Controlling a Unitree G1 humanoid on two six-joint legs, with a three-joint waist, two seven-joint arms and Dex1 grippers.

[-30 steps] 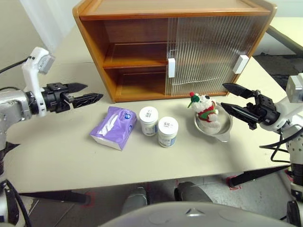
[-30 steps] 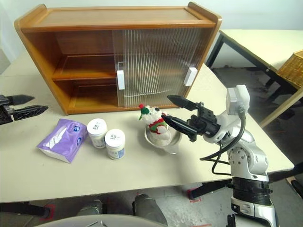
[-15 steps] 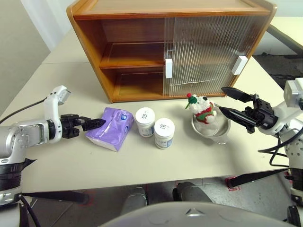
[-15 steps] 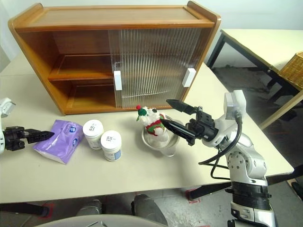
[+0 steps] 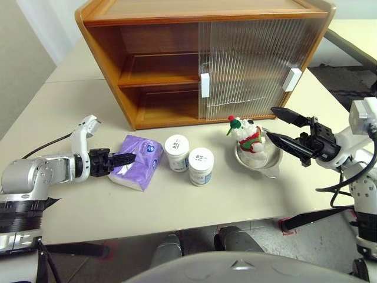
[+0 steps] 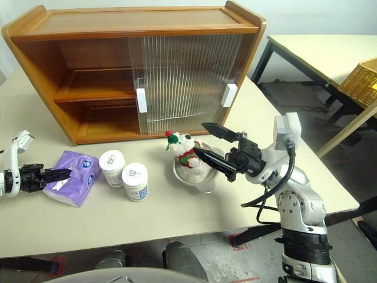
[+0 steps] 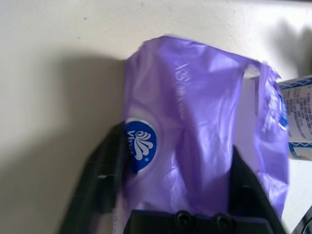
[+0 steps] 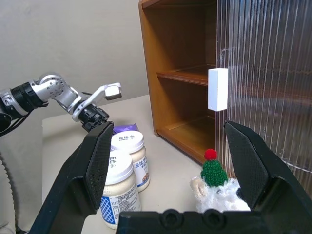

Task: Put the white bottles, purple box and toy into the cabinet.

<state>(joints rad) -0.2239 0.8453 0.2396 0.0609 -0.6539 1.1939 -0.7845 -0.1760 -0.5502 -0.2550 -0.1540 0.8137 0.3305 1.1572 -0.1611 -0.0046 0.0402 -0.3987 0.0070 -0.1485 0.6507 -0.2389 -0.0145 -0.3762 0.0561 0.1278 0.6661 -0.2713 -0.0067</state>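
The purple box [image 5: 139, 161] lies on the table, left of the two white bottles [image 5: 177, 152] [image 5: 201, 166]. My left gripper [image 5: 128, 158] is low at the box's left end. In the left wrist view its two fingers [image 7: 105, 175] press the pack's sides, shut on it. The toy [image 5: 246, 134] sits in a steel bowl [image 5: 270, 165] on the right. My right gripper [image 5: 270, 122] hovers open just right of the toy, nothing between its fingers. Behind stands the cabinet [image 5: 147, 112], with its left half open and its ribbed doors [image 5: 247, 65] covering the right half.
The table's front edge [image 5: 177, 221] runs close below the objects. To the far right stand another table [image 6: 318, 50] and a wicker basket [image 6: 362, 82]. Bare tabletop lies between the objects and the cabinet's open shelves.
My left gripper has dropped to the table, reached the purple box's left end and closed its fingers on the pack. The right gripper has stayed put. The camera view has shifted slightly.
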